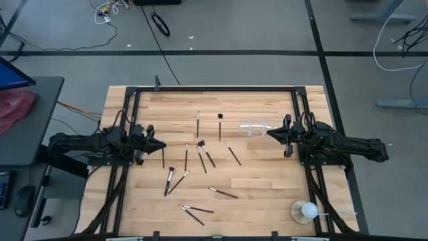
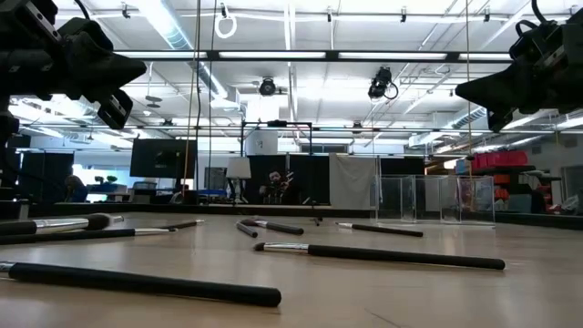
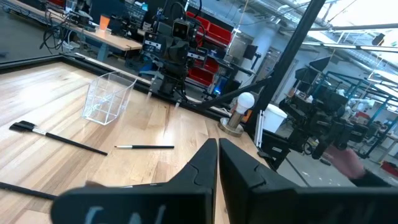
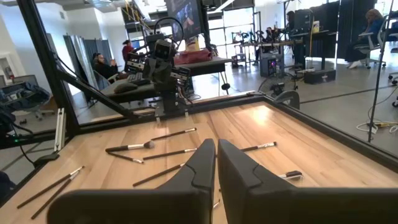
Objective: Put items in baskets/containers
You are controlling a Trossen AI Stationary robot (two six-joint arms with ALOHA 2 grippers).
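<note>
Lying scattered across the middle of the wooden bench, the makeup brushes fill the centre and lower centre of the high view, none of them in a container. At the lower right of that view stands a small lamp-like thing with a white globe. The left gripper hangs above the bench at the left, fingers pressed together and empty. The right gripper hangs at the right, likewise closed on nothing. Just beside its tip, toward the upper centre, sits the clear plastic tray, empty.
</note>
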